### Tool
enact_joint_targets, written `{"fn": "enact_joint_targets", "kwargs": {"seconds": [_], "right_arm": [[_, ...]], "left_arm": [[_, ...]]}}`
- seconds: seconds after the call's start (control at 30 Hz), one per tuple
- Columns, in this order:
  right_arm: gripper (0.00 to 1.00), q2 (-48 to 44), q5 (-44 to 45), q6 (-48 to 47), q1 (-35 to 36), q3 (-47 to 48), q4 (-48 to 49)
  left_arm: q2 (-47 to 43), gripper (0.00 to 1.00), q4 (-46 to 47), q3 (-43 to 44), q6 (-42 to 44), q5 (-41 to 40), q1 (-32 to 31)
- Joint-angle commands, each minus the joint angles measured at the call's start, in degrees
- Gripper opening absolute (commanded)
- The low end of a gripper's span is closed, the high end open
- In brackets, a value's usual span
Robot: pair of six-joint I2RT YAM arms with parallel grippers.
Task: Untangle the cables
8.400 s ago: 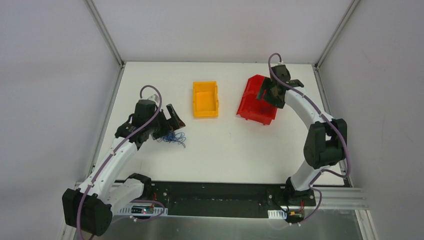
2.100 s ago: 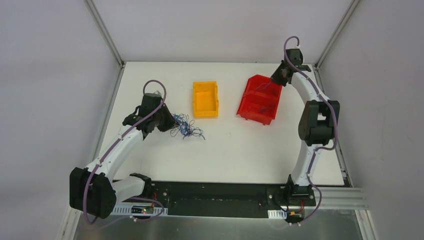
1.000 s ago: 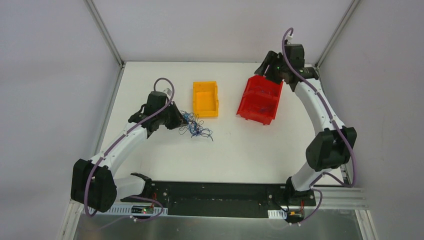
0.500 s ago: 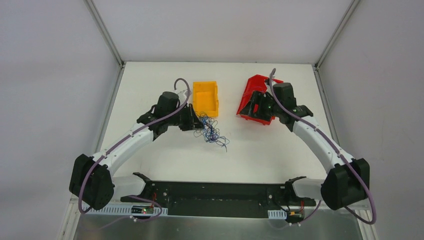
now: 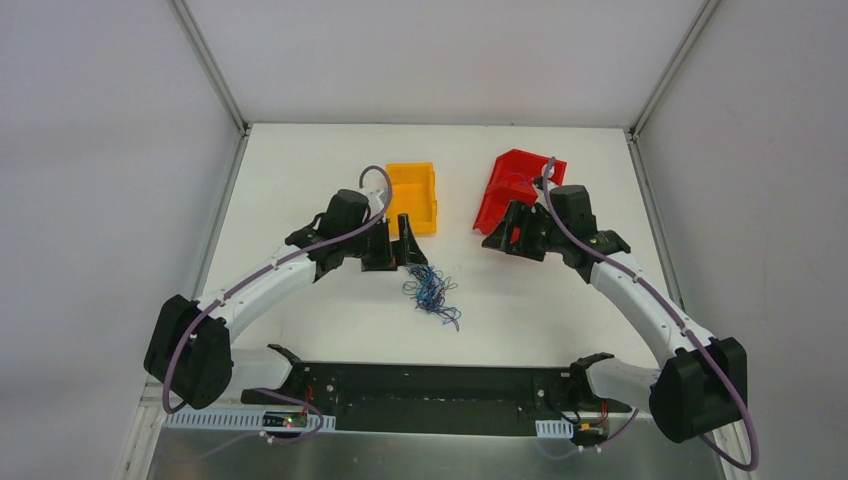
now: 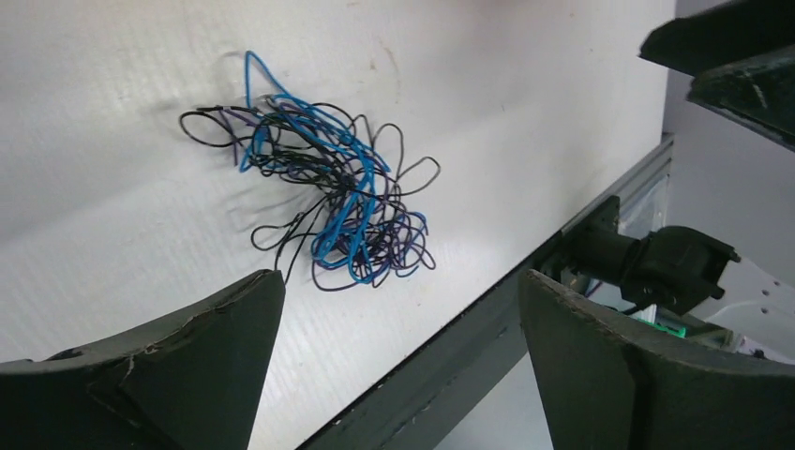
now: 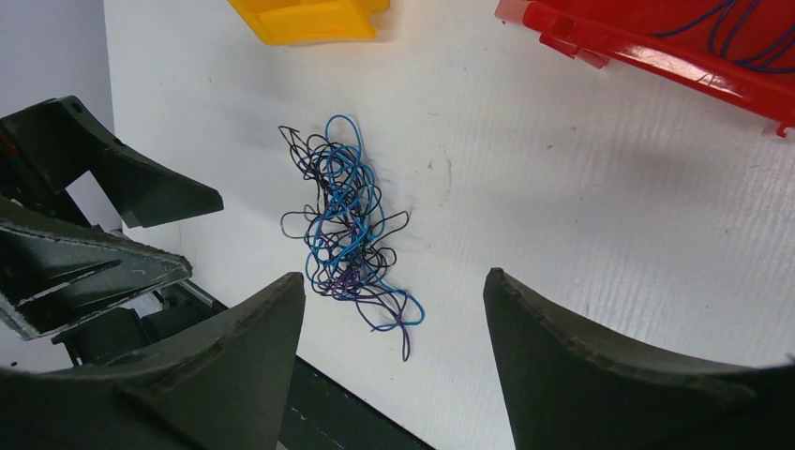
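Cables [image 5: 430, 293] are lying alone toward the near edge, with bare table [image 5: 540, 310] running open on their near and right sides. Yellow bin [image 5: 431, 195] and tilted red bin [image 5: 515, 170] are blocking the far side. Left gripper [image 6: 398, 291] is crowding the far-left and right gripper [image 7: 392, 281] the far-right, both spread wide.

Desk: your white desk [image 5: 330, 330] is evenly lit.
Walls: plain grey walls [image 5: 420, 60] close you in on 3 sides.
Frame: 2 metal posts [image 5: 208, 62] stand at the far corners.
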Motion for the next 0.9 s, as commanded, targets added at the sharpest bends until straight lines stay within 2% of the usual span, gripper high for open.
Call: {"fn": "enact_joint_targets", "kwargs": {"seconds": [0.0,0.27,0.43,0.63,0.73,0.87], "right_arm": [[0.73,-0.36,-1.72,1.03,0.24,-0.46,2.68],[0.74,3.28,2.25,-0.19,4.82,-0.13,1.96],[0.74,6.17,3.24,-0.10,7.85,0.79,3.46],[0.74,10.40,4.34,-0.32,10.28,2.49,4.27],[0.74,12.06,5.21,-0.57,11.41,2.96,4.84],[0.68,14.37,5.25,-1.24,13.74,3.85,5.11]], "left_arm": [[-3.26,0.99,-3.17,-0.73,0.96,-8.54,-0.24],[-7.12,0.98,-9.93,-0.42,-0.90,-25.45,1.18],[-10.59,0.96,-10.12,-1.19,-1.50,-30.26,2.61],[-6.98,0.95,-10.04,0.85,-1.31,-28.36,3.52],[-3.50,0.88,-10.12,2.90,-1.24,-25.98,3.57],[2.36,0.77,-10.16,6.48,-1.33,-21.81,3.63]]}}
